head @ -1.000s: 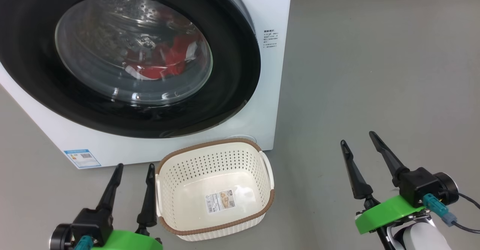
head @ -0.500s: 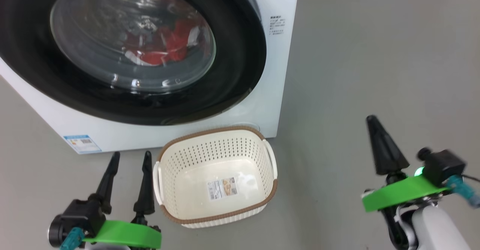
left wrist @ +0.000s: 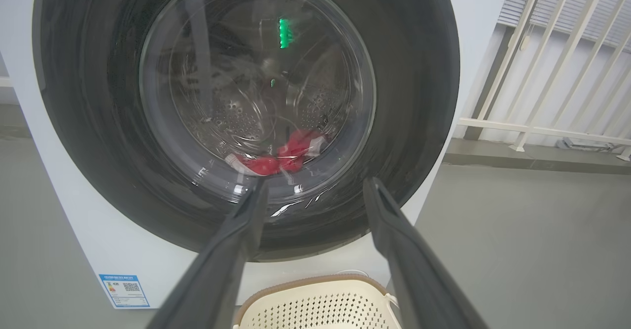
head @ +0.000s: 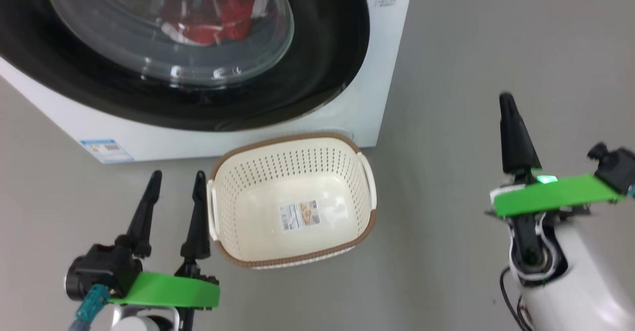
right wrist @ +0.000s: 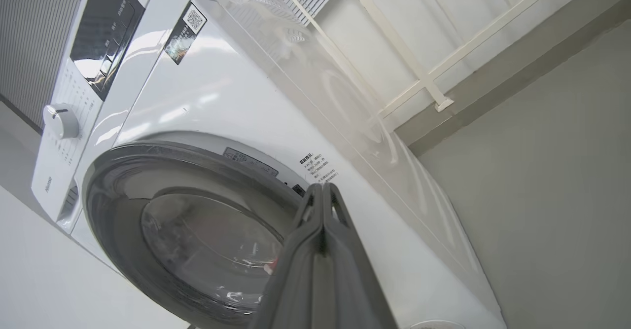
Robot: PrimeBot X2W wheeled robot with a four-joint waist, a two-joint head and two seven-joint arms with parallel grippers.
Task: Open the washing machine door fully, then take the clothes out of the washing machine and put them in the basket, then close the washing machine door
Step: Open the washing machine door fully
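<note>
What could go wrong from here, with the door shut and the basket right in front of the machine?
1. The right pincer is shut, out to the right of the washing machine door; its tips may slip on that glossy black rim instead of hooking it.
2. The open left pincer sits right beside the basket; lifting that arm could nudge it away.
3. The clothes lie low inside and could drop on the floor short of the basket.

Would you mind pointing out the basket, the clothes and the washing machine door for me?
the basket [head: 292, 168]: head view, perforated back wall inside.
the clothes [head: 233, 16]: head view, red fabric behind the window.
the washing machine door [head: 330, 48]: head view, right side of black rim.
</note>
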